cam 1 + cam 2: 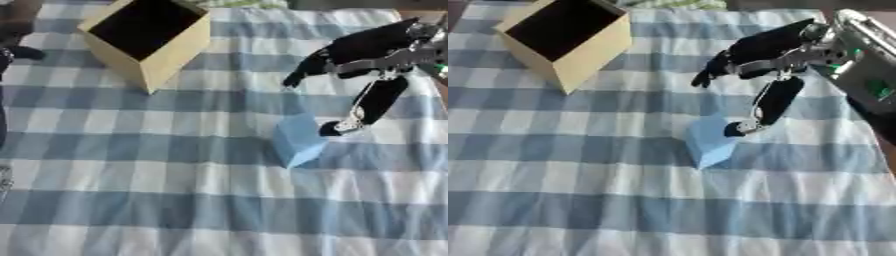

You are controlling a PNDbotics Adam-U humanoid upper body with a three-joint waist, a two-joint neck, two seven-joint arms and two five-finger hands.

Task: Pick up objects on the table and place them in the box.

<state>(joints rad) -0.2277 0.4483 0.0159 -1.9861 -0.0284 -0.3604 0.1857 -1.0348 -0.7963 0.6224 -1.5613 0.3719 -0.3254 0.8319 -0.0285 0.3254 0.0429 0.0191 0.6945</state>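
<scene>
A light blue block [297, 141] lies on the checked cloth near the middle of the table. My right hand [376, 50] comes in from the upper right and hovers over the block's far right side. Its fingers [715, 70] stretch out straight to the left, above the cloth. Its thumb [372, 105] points down, and the tip is above the block's upper right edge. Nothing is grasped. The tan box [175, 56], open with a dark inside, stands at the upper left, tilted in the view. Dark parts of my left arm [16, 50] show at the left edge; the hand itself is unclear.
A blue and white checked cloth [175, 200] covers the whole table. My right forearm [868, 75], silver with a green light, fills the right edge. The cloth between the block and the box holds no other objects.
</scene>
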